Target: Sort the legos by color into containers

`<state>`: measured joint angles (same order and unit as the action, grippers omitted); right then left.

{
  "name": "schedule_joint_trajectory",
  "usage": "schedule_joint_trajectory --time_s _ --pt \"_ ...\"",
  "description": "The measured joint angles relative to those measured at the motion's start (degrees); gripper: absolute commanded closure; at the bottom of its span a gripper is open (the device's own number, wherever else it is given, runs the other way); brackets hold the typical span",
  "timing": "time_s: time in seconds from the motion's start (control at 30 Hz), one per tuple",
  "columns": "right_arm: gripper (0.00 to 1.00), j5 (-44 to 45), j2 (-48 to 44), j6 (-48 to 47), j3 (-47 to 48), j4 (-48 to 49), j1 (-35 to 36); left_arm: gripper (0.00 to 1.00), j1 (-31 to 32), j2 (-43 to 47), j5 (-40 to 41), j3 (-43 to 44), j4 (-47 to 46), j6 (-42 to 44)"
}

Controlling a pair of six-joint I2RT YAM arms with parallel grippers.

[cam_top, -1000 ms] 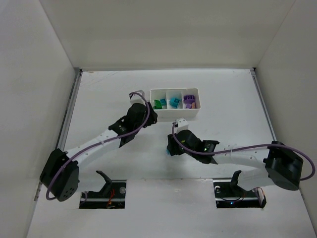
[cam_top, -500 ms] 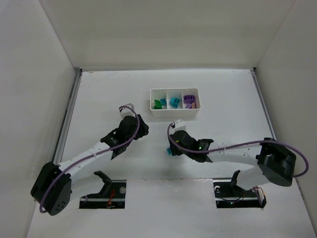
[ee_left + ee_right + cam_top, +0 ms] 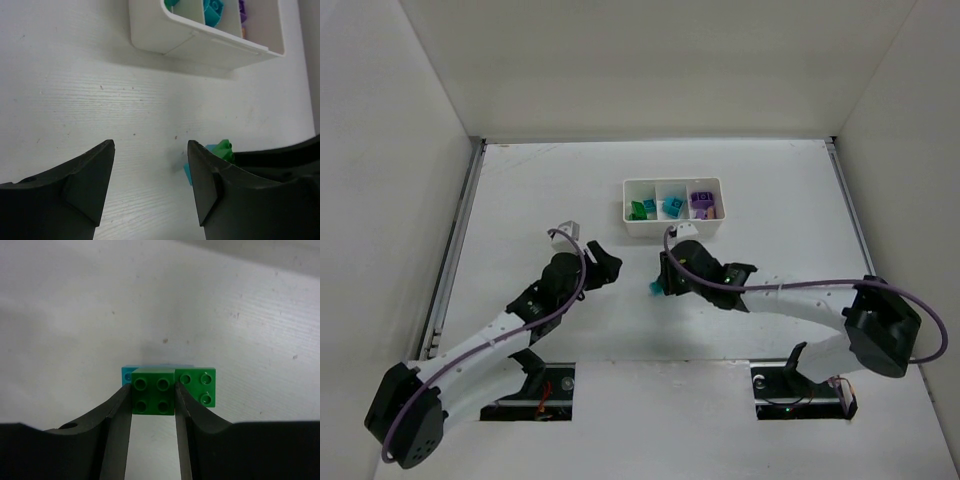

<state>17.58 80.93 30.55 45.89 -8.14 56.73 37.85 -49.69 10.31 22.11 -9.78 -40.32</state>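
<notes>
One green-and-teal lego clump (image 3: 197, 386), centre of the top view, below the white tray (image 3: 672, 226). Likely light, rigid, slick; grip flat sides. Right tool (image 3: 153, 392) clamped around it. Left tool (image 3: 150, 165) spread wide, empty.

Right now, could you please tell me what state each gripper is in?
Left gripper: open, holding nothing.
Right gripper: closed on a green and teal brick clump.
</notes>
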Motion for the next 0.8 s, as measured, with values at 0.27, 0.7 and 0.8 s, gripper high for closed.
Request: schedule_joint_trajectory --time_s 0.27,0.7,0.8 --pt "0.7 -16.9 -0.5 3.4 6.8 2.1 -11.0 0.34 2.8 6.1 0.0 -6.1 -9.3 1.5" --pt "0.69 -24.7 -0.2 10.5 5.0 8.5 -13.5 0.35 5.0 -1.6 -2.3 -6.7 -18.6 -3.0" --pt "0.69 -24.6 0.5 11.0 5.0 9.3 -13.1 0.36 5.4 -2.1 -3.0 -7.0 -21.3 -4.9"
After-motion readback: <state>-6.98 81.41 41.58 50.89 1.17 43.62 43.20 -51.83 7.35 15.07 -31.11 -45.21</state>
